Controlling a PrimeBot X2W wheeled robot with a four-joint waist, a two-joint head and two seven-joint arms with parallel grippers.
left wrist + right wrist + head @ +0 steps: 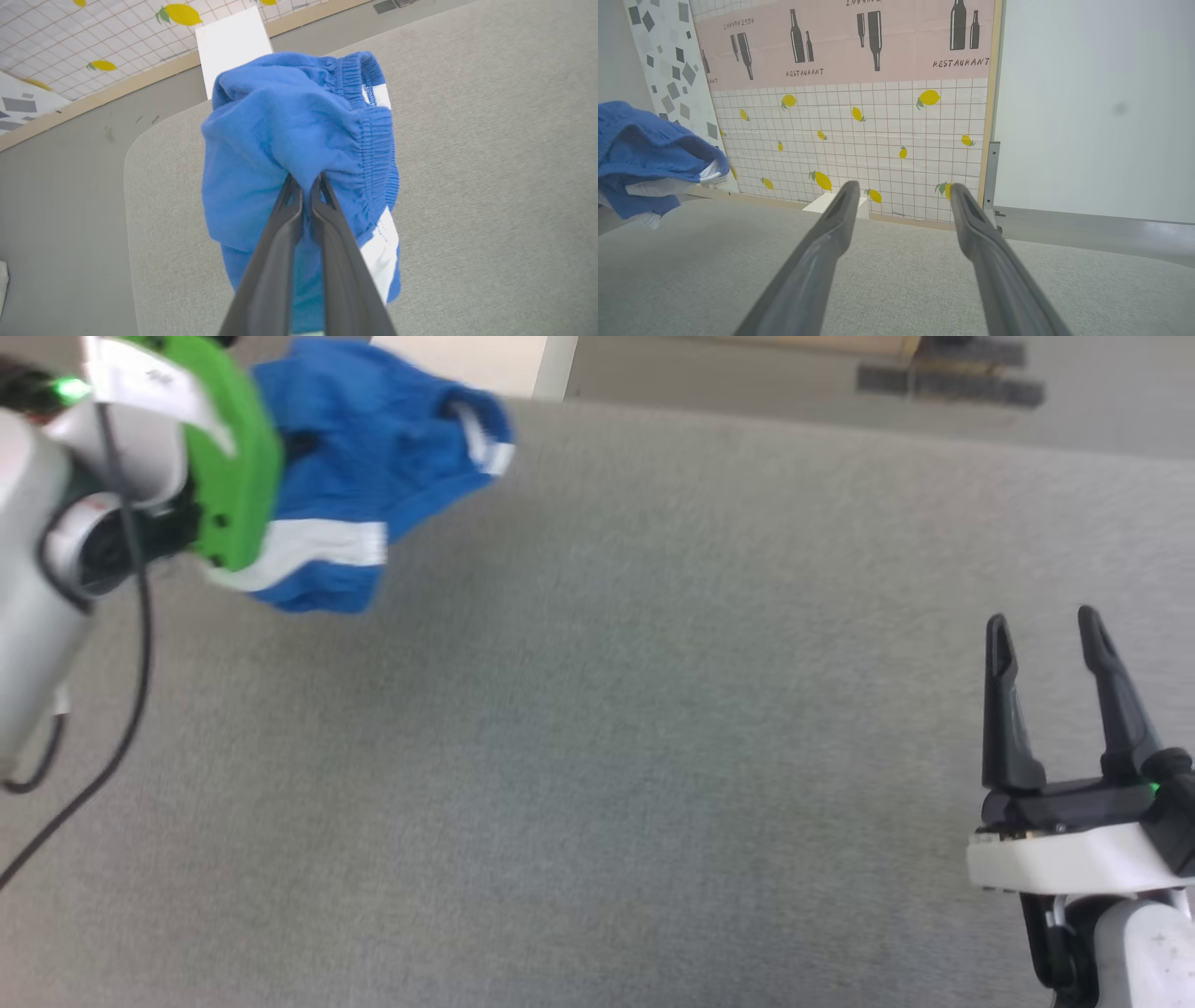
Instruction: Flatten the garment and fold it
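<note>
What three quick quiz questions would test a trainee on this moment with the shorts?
1. True or false: the right hand is shut on the garment.
2. The left hand grips: A) blue fabric near the elastic waistband; B) the white stripe; C) nothing.
3. Fill in: the garment is ___, not spread flat on the grey surface.
Key: 1 false, it stands open, apart from the garment. 2 A. 3 bunched.
</note>
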